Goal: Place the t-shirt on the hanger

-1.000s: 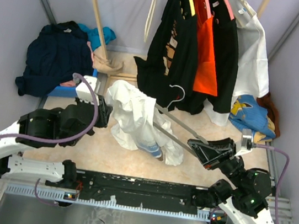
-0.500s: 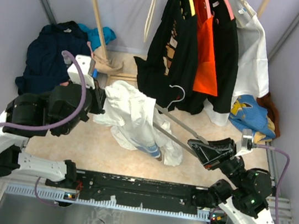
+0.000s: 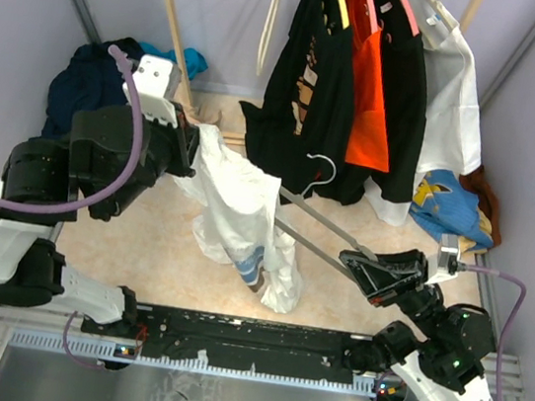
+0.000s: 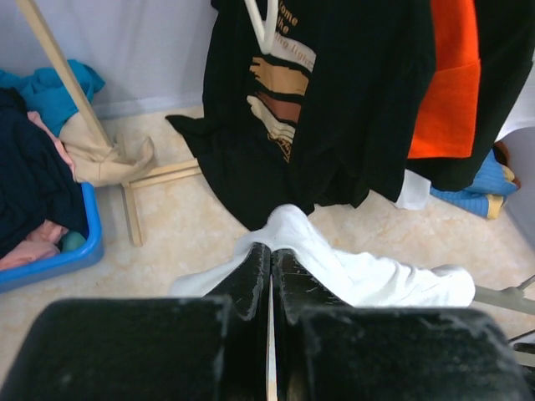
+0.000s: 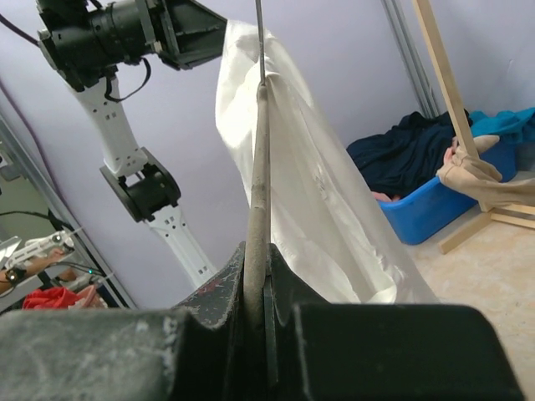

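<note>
Left gripper point(image 4: 270, 251) is closed tight on a fold of the t-shirt point(image 3: 242, 202) at its upper edge, held high and off to the left. This reads to me as tensioning: it lifts the fabric so the opening can be dragged along the hanger point(image 3: 324, 222) instead of bunching on it.

Right gripper point(image 3: 368, 268) is clamped on the hanger's near end and holds it out like a boom pointing toward the left arm. That grip leaves the far end free for the shirt to slide on. The silver hook point(image 3: 320, 168) sticks up beside the cloth, uncovered.

The t-shirt is draped over the hanger's far end, hanging in a long fold with the blue print point(image 3: 251, 258) near the bottom. I can't tell if the hem touches the counter point(image 3: 157, 245). I also can't tell if the hanger arm is inside the shirt or just under a drape, so check that before you pull further. My read is mid-threading, not seated on both shoulders.

Containers: the blue bin point(image 4: 84, 244) on the left holds navy clothing point(image 4: 25, 180) with something pink point(image 4: 25, 252) at the edge. The rack point(image 3: 175, 28) behind carries a black garment point(image 3: 297, 95) and an orange garment point(image 3: 368, 85) on their own hangers. Those aren't yours.
</note>
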`<action>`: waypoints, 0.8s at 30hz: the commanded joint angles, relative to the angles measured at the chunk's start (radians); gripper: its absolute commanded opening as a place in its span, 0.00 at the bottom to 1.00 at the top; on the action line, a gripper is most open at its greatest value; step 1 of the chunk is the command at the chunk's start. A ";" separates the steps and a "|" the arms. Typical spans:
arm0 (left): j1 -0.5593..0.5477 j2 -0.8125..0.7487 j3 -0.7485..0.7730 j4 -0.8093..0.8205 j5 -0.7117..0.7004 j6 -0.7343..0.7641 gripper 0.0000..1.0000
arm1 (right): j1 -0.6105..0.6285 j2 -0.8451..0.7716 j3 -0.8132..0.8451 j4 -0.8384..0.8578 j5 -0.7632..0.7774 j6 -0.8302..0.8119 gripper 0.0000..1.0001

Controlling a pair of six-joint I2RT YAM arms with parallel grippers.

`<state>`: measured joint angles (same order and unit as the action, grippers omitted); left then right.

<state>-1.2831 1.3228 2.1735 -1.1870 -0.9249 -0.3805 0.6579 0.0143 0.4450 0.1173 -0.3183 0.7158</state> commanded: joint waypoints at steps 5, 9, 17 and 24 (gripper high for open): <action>0.001 0.049 0.135 0.104 0.022 0.160 0.00 | -0.003 -0.016 0.072 -0.031 -0.039 -0.089 0.00; 0.000 0.054 0.143 0.149 0.018 0.186 0.00 | -0.004 -0.017 0.055 -0.045 -0.058 -0.104 0.00; 0.001 0.064 0.181 0.158 -0.012 0.205 0.00 | -0.004 -0.016 -0.029 0.033 -0.061 -0.088 0.00; 0.001 0.014 0.130 0.175 -0.090 0.201 0.00 | -0.004 -0.017 -0.011 -0.017 -0.072 -0.115 0.00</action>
<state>-1.2831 1.3846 2.3169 -1.0832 -0.9413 -0.1959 0.6579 0.0128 0.4015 0.0860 -0.3557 0.6304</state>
